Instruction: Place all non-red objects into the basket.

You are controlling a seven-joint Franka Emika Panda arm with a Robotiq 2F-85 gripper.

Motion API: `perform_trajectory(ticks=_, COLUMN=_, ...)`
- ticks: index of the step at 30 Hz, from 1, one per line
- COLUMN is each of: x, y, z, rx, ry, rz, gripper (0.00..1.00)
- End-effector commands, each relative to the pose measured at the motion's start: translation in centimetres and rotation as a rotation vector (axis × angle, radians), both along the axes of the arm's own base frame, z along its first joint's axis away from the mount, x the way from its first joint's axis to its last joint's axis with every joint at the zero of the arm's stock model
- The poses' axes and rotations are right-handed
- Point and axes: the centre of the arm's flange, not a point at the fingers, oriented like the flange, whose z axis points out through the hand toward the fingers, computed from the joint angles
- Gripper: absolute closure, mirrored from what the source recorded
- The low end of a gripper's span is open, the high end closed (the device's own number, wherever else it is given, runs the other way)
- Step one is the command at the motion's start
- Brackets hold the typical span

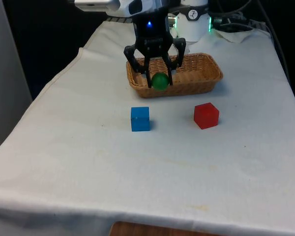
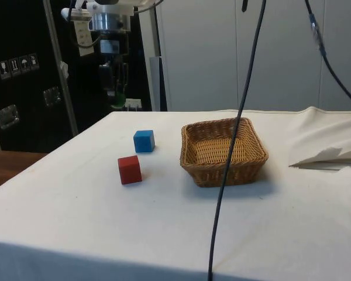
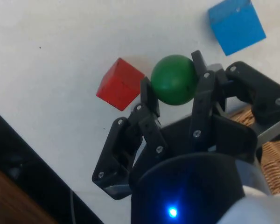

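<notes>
The gripper hangs in the air above the surface, its two fingers parted just as wide as the green ball they clamp, one pad pressed to each side of it. In the wrist view the ball sits right at the fingertips, well clear of the cloth beneath. In the side view the gripper is raised high, with a bit of green showing at its tips.

Going from the front view's left to its right: the blue cube rests on the surface below the fingers and a little to their left, slightly farther from the camera than they are. The wicker basket lies behind and below the fingers, reaching out to their right; in the front view the ball overlaps its near rim, while the side view puts the basket well apart from the raised gripper. The red cube sits on the surface below and to the right of the fingers, apart from the blue one.

Counted: one green ball, held; one blue cube; one red cube; one basket. Both cubes lie outside the basket, and the side view shows nothing in it
</notes>
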Motion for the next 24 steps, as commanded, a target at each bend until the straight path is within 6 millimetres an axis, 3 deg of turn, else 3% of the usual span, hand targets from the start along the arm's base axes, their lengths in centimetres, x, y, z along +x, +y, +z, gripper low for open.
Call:
perform_trajectory(ticks=1, x=-0.2, y=0.0, z=0.0, rx=0.001, ry=0.001, rz=0.005, gripper=1.0)
perform_trajectory(ticks=24, x=-4.4, y=0.9, z=0.1, rx=-0.019, ry=0.024, rz=0.089, gripper=1.0)
